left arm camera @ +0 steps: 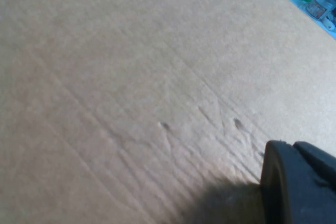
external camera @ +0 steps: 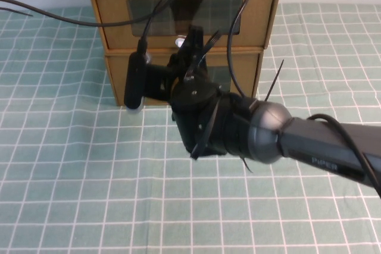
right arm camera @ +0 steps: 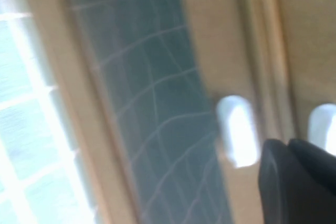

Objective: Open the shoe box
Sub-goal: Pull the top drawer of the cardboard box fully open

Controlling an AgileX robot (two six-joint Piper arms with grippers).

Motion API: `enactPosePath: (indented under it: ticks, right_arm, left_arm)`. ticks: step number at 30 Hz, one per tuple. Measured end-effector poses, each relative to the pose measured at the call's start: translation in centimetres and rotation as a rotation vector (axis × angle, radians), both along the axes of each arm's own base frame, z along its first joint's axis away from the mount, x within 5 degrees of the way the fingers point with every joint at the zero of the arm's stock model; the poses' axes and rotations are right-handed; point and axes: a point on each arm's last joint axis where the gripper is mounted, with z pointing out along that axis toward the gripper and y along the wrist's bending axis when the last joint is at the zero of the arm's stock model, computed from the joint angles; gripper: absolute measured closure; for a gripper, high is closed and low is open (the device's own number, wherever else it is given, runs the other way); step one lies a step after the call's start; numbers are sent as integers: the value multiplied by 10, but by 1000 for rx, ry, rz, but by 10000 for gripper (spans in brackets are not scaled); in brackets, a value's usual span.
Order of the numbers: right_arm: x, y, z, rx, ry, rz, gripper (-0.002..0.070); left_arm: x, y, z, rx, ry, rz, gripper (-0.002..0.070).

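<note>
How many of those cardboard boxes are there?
2: the upper shoe box sits on the lower shoe box, at the far side of the table. The shut right gripper is at their fronts; the left gripper is close over plain cardboard. Others may be hidden behind.

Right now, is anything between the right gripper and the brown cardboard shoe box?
Nothing visible: right gripper is shut at the shoe box front, by its white knob. Left gripper is over plain cardboard.
</note>
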Motion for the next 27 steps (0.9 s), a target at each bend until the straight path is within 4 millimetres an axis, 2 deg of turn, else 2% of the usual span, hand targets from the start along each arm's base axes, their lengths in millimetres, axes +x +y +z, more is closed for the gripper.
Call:
enactPosePath:
  ticks: [7, 10, 14, 17, 21, 23, 27]
  right_arm:
    - [-35, -3, -7, -54, 33, 32, 689]
    - [-39, -5, -5, -26, 3, 16, 689]
    - [-31, -9, 4, 39, -59, -16, 664]
    - [-17, -13, 13, 80, -71, -15, 559]
    - [3, -20, 12, 95, -78, -43, 409]
    - [11, -20, 8, 98, -73, -47, 388]
    - [21, -14, 3, 114, -61, -18, 401]
  left_arm:
    - [0, 0, -1, -3, 8, 3, 680]
    - [0, 0, -1, -4, 12, 4, 680]
    - [0, 0, -1, -5, 14, 5, 680]
    - [0, 0, 0, -5, 12, 5, 680]
    - [0, 0, 0, -5, 12, 5, 680]
    - [0, 0, 0, -5, 12, 5, 680]
    - [0, 0, 0, -5, 13, 4, 680]
